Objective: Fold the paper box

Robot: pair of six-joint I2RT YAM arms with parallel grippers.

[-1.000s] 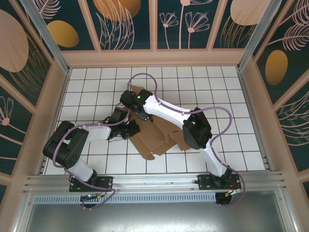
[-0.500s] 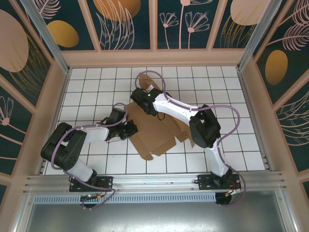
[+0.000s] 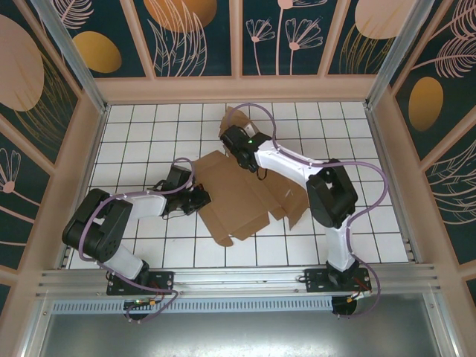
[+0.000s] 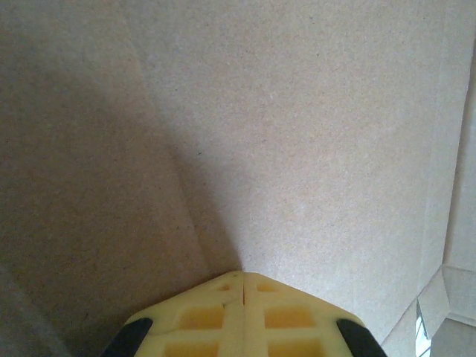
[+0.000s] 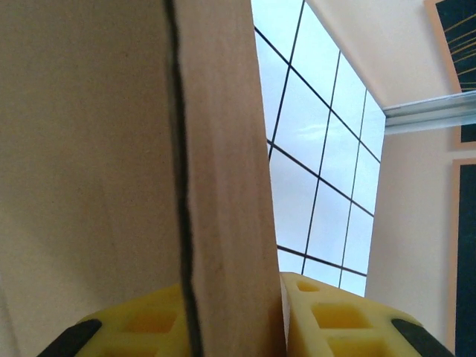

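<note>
Box (image 3: pixel 242 195) is laid mostly flat at mid-frame on the table (image 3: pixel 357 134). Its upper edge flap is clamped between the right gripper (image 5: pixel 232 297) fingers. Left gripper (image 4: pixel 244 281) is closed on nothing, tips set against the cardboard at the box's left edge.

Robot lab test cell. White gridded tabletop (image 3: pixel 149 126), aluminium extrusion rail (image 3: pixel 238 286) along bottom edge, dark teal leaf-print wall panels (image 3: pixel 193 37) across top.
</note>
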